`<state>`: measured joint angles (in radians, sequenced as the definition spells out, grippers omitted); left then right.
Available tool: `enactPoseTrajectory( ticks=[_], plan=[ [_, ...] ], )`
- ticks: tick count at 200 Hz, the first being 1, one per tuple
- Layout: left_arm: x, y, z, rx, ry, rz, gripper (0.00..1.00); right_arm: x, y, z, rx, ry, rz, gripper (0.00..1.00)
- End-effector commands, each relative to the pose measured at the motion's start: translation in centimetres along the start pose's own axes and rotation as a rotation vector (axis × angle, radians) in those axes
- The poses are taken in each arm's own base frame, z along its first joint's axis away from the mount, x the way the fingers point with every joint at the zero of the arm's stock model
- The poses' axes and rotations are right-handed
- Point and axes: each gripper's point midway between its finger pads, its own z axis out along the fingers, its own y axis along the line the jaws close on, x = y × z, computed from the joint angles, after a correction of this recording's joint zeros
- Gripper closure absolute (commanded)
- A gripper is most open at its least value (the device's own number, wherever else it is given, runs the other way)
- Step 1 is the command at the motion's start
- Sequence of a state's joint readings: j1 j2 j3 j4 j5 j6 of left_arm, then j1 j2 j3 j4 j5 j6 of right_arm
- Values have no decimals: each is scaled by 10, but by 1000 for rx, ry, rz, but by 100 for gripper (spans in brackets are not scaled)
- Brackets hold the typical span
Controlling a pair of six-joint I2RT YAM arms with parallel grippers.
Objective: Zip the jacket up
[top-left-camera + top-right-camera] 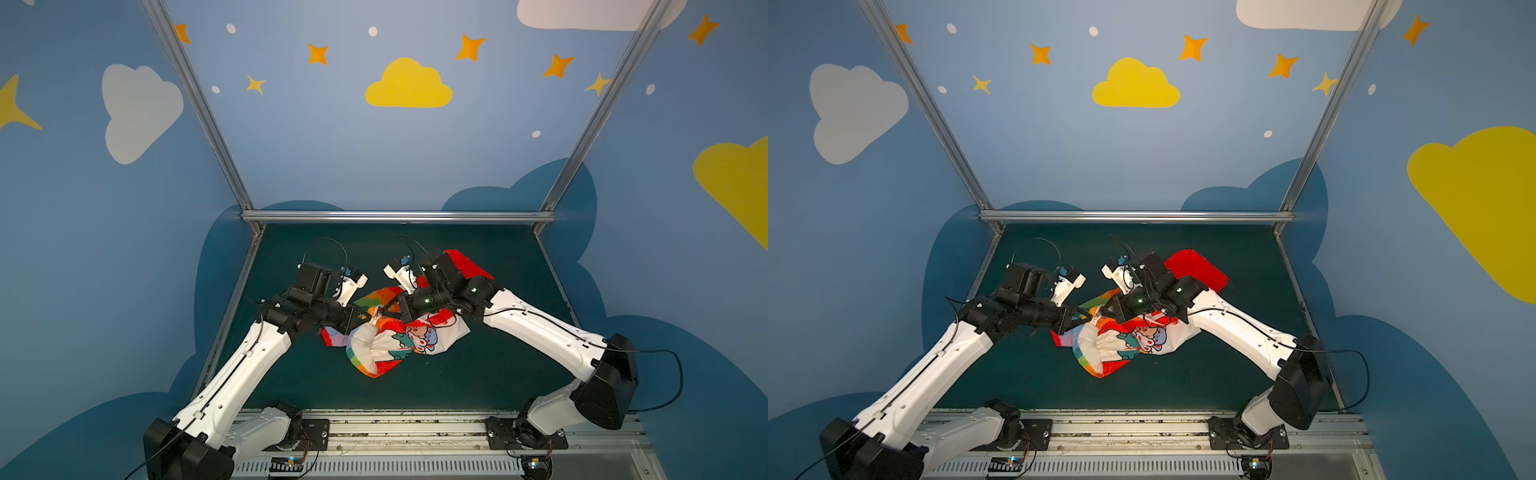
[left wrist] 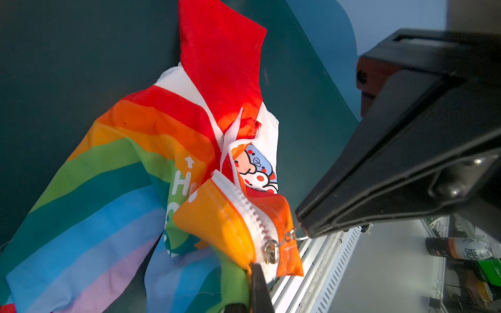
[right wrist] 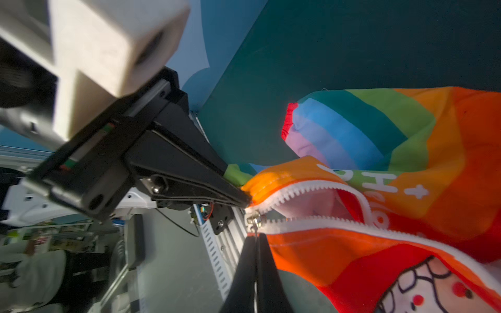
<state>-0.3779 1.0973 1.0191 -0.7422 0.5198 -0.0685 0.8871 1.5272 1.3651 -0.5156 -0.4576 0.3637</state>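
pinching jaws flank the jacket (image 1: 399,345) at its zipper (image 2: 248,207).

From above, the right arm (image 1: 440,293) hides the one o'clock side of the jacket (image 1: 390,345) and part of its red hood (image 1: 467,259). The zipper pull (image 2: 289,236) is too small to find there. The white lettering (image 2: 183,185) is partly hidden, but its H is readable in the wrist views. The left gripper (image 2: 256,271) runs off frame.

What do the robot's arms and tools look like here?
The left arm and right arm have smooth white shells between bulky black joints, with thin black cables alongside. The left tool and right tool are black wedges tapering to narrow tips; a small green light glows near the right wrist.
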Motion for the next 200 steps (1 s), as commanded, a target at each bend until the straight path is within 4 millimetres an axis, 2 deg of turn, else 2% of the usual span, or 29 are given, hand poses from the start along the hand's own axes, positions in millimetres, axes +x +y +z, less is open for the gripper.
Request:
enactPoseTrajectory(
  ticks=[1, 46, 92, 130, 143, 167, 200],
  plan=[
    [15, 6, -5, -42, 62, -46, 97, 20, -30, -4, 215, 104, -87, 100],
    [19, 3, -7, -31, 62, -44, 97, 16, -51, -2, 417, 182, -145, 100],
    [31, 6, -5, -36, 79, -53, 97, 2, -69, -4, 499, 108, -64, 100],
    [35, 7, -2, -32, 89, -48, 97, 7, -88, -11, 544, 116, 10, 100],
    [38, 17, -5, -92, 102, -33, 97, 13, -98, -13, 551, 131, 39, 100],
    [39, 36, -16, -218, 124, 9, 97, 17, -119, -31, 597, 119, 91, 100],
    [25, 63, -31, -364, 107, 104, 97, 0, -156, -78, 683, 9, 177, 100]
  ],
)
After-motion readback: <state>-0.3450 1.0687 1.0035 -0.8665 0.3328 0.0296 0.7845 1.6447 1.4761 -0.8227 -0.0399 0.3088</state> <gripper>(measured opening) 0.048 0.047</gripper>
